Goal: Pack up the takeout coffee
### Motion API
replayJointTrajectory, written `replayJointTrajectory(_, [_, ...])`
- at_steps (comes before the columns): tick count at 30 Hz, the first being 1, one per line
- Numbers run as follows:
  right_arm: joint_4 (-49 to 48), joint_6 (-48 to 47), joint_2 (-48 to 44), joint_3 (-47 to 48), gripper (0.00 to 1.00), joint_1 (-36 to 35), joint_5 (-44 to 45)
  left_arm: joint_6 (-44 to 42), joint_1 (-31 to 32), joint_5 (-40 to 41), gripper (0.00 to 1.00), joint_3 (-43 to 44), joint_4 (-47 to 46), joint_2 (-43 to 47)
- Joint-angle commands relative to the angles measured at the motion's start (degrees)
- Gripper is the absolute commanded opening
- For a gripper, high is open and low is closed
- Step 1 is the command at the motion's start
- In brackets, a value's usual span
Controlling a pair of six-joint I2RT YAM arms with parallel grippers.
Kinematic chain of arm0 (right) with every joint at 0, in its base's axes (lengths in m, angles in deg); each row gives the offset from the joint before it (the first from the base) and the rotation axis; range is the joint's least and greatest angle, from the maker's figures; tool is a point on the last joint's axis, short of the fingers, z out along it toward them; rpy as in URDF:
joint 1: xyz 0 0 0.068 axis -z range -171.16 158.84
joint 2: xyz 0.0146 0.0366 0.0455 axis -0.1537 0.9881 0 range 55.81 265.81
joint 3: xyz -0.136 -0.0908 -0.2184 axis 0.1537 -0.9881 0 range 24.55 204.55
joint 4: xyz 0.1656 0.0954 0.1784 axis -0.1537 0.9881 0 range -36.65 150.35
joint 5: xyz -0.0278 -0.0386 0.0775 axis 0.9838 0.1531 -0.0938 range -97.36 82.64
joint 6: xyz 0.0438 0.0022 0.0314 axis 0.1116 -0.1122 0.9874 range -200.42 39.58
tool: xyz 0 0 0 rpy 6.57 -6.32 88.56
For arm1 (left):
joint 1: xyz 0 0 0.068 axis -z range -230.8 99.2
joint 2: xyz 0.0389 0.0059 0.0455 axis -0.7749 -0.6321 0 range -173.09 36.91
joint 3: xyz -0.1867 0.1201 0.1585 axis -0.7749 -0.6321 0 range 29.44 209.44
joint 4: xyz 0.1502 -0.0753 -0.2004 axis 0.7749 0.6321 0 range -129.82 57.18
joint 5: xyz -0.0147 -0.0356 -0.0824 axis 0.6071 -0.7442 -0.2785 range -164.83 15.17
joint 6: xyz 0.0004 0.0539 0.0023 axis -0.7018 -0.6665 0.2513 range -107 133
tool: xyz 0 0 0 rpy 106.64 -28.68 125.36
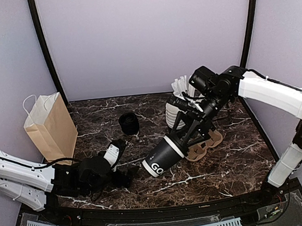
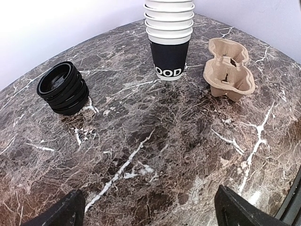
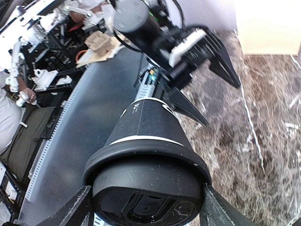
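Black lidded cup (image 3: pixel 148 155), one, pinched by right fingers (image 3: pixel 70 213), left fingers (image 2: pixel 59 214) spread, one carrier (image 2: pixel 229 68)

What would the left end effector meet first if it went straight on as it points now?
Just ahead lies only bare marble table, the likely first contact, short of the cup stack, as the left end effector points down at it.

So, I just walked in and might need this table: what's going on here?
The right gripper is holding the takeout coffee, a lidded black cup, by its lid end, tipped sideways over the marble table. The left gripper is open and empty, low at the front left. The cardboard carrier has nothing in it yet, and the paper bag stands at the left.
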Motion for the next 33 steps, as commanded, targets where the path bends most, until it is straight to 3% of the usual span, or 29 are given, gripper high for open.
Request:
replayJointTrajectory(1, [2.13, -1.44, -1.71, 2.96, 0.73, -0.57, -6.08, 0.76, 0.17, 2.27, 0.99, -0.96, -1.56, -0.17])
replayJointTrajectory(7, [2.59, -1.32, -2.08, 3.54, 0.73, -1.04, -1.63, 3.34, 0.00, 4.68, 0.99, -1.51, -1.65, -0.55])
replayJointTrajectory(14, [-1.88, 0.85, -2.84, 2.99, 0.72, -3.32, 21.60, 16.02, -8.68, -6.75, 0.99, -0.14, 6.14, 0.47])
replayJointTrajectory(24, [3.66, -1.13, 2.54, 6.17, 0.71, -11.35, 48.58, 14.77, -9.58, -6.55, 0.99, 1.11, 9.34, 3.36])
replayJointTrajectory(33, [6.50, 0.61, 7.39, 6.03, 0.74, -18.08, 57.15, 13.59, -9.59, -5.86, 0.99, 4.10, 10.60, 1.09])
